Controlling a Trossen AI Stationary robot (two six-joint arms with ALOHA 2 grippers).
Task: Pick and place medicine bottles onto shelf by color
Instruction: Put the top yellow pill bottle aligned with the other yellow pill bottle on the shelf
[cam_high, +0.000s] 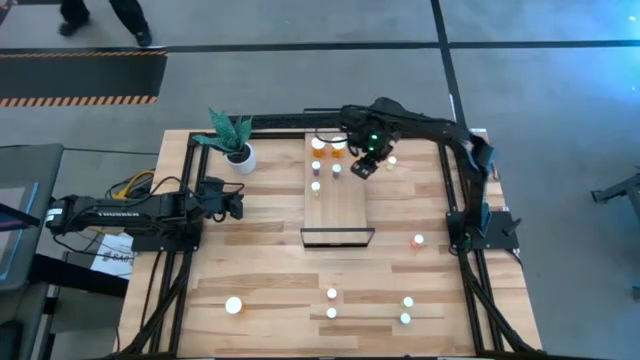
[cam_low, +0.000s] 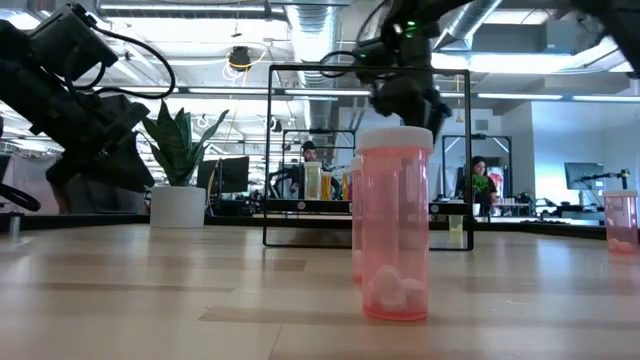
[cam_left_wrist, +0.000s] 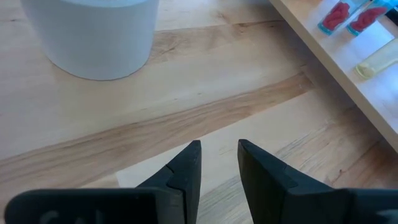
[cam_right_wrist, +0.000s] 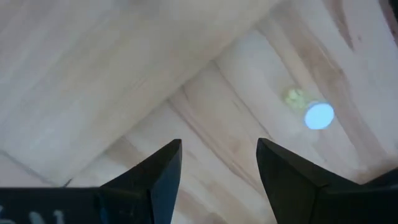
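Right jaws beside pale bottle (cam_right_wrist: 318, 116)

Open-plan office lab (desks, monitors (cam_low: 583, 176), ceiling ducts (cam_low: 315, 20)).

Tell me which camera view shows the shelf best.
The high view: the whole shelf shows, bottles at its far end. The low view shows only its black frame; the left wrist view only an edge; the right wrist view only a blurred part.
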